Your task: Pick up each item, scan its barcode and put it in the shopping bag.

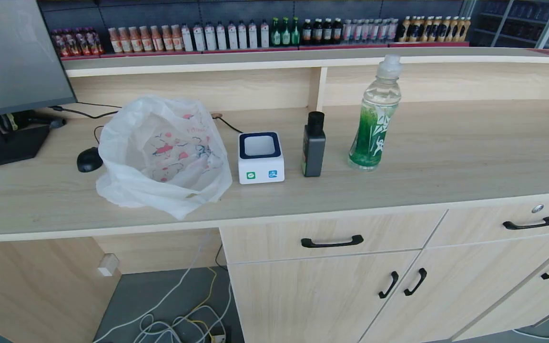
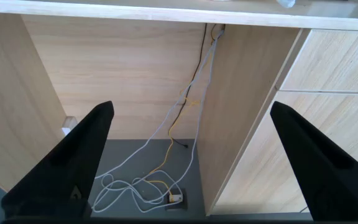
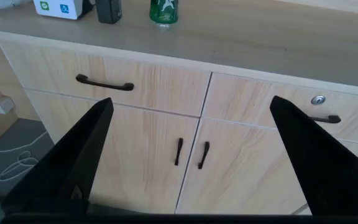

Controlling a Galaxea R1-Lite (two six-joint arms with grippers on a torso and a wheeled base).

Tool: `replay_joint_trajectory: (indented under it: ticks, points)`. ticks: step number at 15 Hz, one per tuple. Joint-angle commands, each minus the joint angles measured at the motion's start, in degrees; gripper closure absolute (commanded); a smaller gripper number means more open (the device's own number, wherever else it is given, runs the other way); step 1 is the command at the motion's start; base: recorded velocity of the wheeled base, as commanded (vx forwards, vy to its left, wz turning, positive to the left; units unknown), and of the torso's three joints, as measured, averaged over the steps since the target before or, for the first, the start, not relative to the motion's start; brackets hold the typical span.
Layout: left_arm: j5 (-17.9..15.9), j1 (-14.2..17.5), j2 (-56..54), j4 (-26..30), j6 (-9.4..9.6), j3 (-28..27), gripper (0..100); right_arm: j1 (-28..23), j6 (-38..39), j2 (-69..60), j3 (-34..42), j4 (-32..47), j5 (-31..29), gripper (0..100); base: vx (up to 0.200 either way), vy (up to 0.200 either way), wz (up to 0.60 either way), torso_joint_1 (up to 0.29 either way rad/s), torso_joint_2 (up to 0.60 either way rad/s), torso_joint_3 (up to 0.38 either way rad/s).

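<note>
Judging the task as not yet begun. Seeing the shopping bag (image 1: 162, 155) slumping open toward the left of the bench (image 1: 446, 157), with no item showing inside, though partly hidden by its own folds. Noting the scanner (image 1: 260, 157) sitting just right of the bag, the dark bottle (image 1: 313, 145) standing upright just right of that, and the green drink bottle (image 1: 374, 119) standing upright farther right, all apart from one another and untouched. Finding the left claw (image 2: 191, 107) hanging released, fingers spread wide and gripping nothing, low under the bench edge and facing loose cables (image 2: 166, 174). Finding the right claw (image 3: 191, 102) likewise released and empty, facing the drawer (image 3: 104, 84) and cupboard doors (image 3: 188, 155) on the near side, well short of the bottles. Reckoning both bottles as needing picking up, scanning and bagging, so leaving everything to do.
</note>
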Motion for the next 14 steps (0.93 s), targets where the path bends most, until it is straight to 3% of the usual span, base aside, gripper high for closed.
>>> replay_joint_trajectory:
  ticks: [1,4,8,14]
  points:
    - [0.0,0.0,0.0,0.0,-0.02,0.0,0,3.7,-2.2,12.5,-1.8,-6.9,0.6,0,0.0,0.0,0.0,0.0,0.0,0.0]
    - [0.0,0.0,0.0,0.0,-0.02,0.0,0,10.6,-6.3,22.9,-1.5,-20.6,0.6,0,0.0,0.0,0.0,0.0,0.0,0.0]
    - [0.0,0.0,0.0,0.0,-0.02,0.0,0,19.2,-8.9,33.7,-1.9,-30.0,0.4,0,0.0,0.0,0.0,0.0,0.0,0.0]
    - [0.0,0.0,0.0,0.0,-0.02,0.0,0,21.7,-9.7,43.2,-1.1,-37.9,0.3,0,0.0,0.0,0.0,0.0,0.0,0.0]
